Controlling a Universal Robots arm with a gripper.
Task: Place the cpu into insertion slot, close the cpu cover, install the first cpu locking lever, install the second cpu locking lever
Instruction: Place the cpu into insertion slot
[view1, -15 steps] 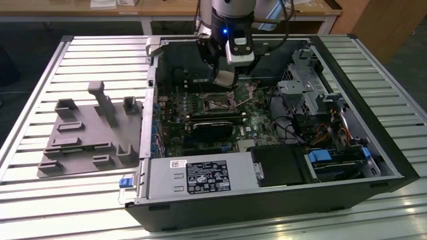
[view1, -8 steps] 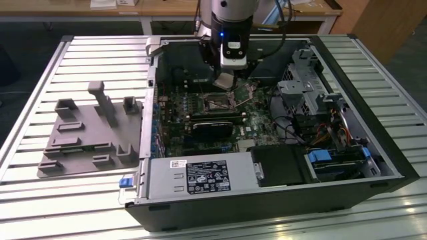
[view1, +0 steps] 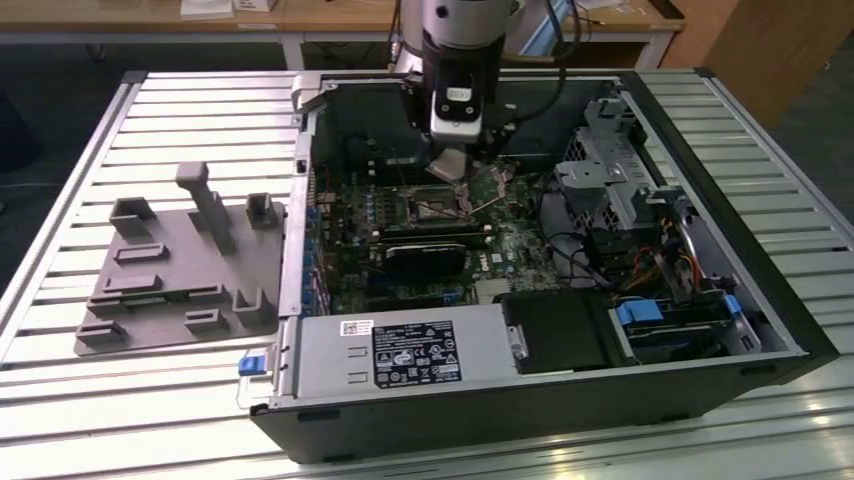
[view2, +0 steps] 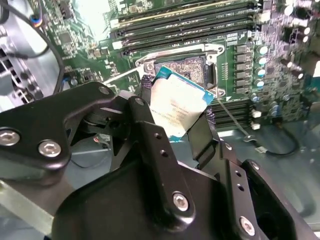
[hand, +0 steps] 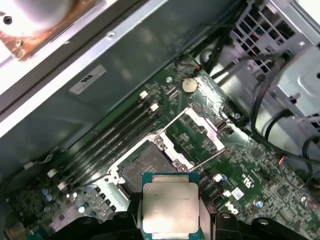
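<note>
My gripper (view1: 453, 167) is shut on the cpu (hand: 169, 202), a flat square chip with a pale silver top, its black fingers (view2: 145, 111) pressing two opposite edges. I hold the chip in the air just above and beside the insertion slot (hand: 144, 163), a dark square socket on the green motherboard. In the second wrist view the cpu (view2: 178, 102) hangs tilted in front of the slot (view2: 188, 67). The cpu cover (hand: 198, 129), a dull silver frame, lies swung open beside the socket. Two thin wire levers stick out past it. In the exterior view the slot (view1: 435, 206) sits just below the gripper.
The open computer case (view1: 747, 300) has tall walls around the motherboard. A black card (view1: 427, 256) lies near the socket, with memory slots (hand: 115, 135), a drive cage (view1: 627, 190), cables and a power supply (view1: 387, 355) around. A grey fixture (view1: 174, 270) sits at the exterior view's left.
</note>
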